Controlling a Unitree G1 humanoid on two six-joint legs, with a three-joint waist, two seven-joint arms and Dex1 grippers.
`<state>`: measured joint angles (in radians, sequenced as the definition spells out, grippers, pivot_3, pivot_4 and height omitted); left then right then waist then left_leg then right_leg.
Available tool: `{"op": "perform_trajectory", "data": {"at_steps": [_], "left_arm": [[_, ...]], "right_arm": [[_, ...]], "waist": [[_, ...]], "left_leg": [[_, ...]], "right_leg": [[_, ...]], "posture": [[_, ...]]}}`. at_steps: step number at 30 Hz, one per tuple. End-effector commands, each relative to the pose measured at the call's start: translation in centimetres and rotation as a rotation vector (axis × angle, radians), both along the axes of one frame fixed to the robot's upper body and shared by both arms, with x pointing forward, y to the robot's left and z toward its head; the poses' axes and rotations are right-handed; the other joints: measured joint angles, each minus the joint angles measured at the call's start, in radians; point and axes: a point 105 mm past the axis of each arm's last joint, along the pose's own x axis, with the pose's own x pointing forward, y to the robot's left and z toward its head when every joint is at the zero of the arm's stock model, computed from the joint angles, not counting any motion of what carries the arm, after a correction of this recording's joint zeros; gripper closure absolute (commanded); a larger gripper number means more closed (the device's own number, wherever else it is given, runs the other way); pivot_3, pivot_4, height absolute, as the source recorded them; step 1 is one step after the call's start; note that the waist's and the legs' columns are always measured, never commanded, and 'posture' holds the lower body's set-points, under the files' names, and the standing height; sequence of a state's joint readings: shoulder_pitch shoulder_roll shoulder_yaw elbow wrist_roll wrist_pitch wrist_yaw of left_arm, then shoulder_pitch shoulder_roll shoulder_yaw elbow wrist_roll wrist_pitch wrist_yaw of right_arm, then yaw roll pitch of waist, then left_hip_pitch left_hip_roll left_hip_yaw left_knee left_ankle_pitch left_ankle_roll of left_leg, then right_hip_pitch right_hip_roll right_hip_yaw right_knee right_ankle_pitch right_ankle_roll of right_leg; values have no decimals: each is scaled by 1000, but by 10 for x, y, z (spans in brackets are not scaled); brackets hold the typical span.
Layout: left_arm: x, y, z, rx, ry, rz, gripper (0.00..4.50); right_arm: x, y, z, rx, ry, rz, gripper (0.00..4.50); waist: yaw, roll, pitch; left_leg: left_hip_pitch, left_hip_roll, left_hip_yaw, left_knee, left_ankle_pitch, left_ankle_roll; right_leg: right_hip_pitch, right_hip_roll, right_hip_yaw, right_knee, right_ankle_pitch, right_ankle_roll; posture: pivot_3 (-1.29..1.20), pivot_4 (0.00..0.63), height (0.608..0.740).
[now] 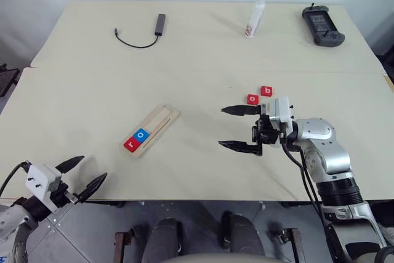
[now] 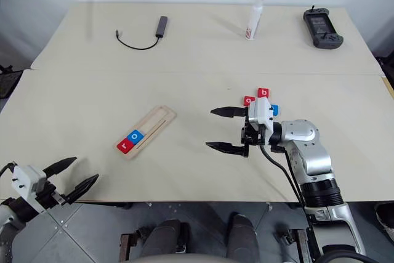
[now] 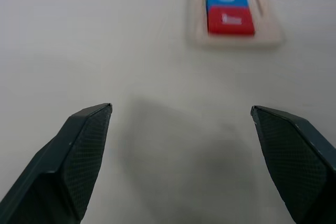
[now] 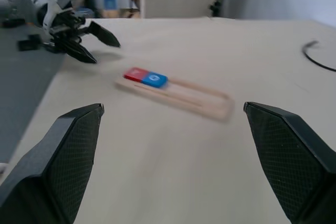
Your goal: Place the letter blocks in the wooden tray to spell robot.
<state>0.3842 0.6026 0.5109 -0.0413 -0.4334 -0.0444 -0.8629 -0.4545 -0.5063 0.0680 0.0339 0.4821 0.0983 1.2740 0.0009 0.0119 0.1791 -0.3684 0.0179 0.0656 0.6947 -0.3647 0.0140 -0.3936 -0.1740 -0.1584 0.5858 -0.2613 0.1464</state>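
Note:
The wooden tray (image 1: 161, 121) lies slanted left of the table's middle. At its near end sit a red "r" block (image 1: 130, 145) and a blue "o" block (image 1: 141, 134) side by side. Two red letter blocks (image 1: 253, 99) (image 1: 266, 90) lie loose on the table to the right, and a blue block (image 2: 274, 110) peeks out behind the right wrist. My right gripper (image 1: 221, 127) hovers open, pointing left toward the tray, with nothing between its fingers. Open and holding nothing, my left gripper (image 1: 92, 169) is at the table's front left edge, short of the tray.
At the back of the table lie a grey USB hub with a black cable (image 1: 159, 24), a white bottle (image 1: 254, 18) and a black handheld controller (image 1: 322, 26). A seam (image 1: 184, 69) runs across the table.

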Motion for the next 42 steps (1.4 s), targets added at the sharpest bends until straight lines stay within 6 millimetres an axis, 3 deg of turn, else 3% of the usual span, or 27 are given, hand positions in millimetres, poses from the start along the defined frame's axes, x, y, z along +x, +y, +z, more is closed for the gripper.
{"op": "perform_trajectory", "data": {"at_steps": [1,5,12,19,31,38,42], "left_arm": [[2,-8,18,-6,-81,-3,0],[18,-37,28,-18,-123,-41,0],[41,-65,23,-38,-96,-59,0],[59,-69,5,-10,-9,-29,0],[48,-67,-6,29,160,-145,0],[53,-64,-10,28,166,-126,0],[54,-66,-11,14,145,-127,1059]], "right_arm": [[-4,0,11,13,-34,23,22],[-4,-6,9,-6,-21,14,22],[-6,-5,11,-7,-18,19,22],[-9,-3,11,-3,-14,11,22],[-13,-3,13,13,-18,-30,22],[-13,-6,13,10,-23,-48,22],[-13,-8,13,8,-23,-54,0]], "waist": [[6,0,0],[6,0,0],[-6,0,0],[-2,0,0],[-3,1,0],[-3,1,0],[-2,1,0]], "left_leg": [[0,0,0,0,0,0],[-1,0,0,2,-1,0],[0,1,2,1,-1,0],[0,1,2,2,-1,0],[0,1,2,2,-1,-1],[1,2,3,2,-1,-1],[1,1,3,2,-1,-1]], "right_leg": [[0,0,0,0,0,0],[0,0,0,1,0,0],[-1,1,1,1,0,0],[-1,1,1,1,0,0],[-1,2,2,1,0,0],[-1,2,2,2,0,0],[-1,2,3,2,0,0]], "posture": [[0,150,740],[0,150,740],[0,150,740],[0,150,740],[0,150,740],[0,150,740],[0,150,740]]}}
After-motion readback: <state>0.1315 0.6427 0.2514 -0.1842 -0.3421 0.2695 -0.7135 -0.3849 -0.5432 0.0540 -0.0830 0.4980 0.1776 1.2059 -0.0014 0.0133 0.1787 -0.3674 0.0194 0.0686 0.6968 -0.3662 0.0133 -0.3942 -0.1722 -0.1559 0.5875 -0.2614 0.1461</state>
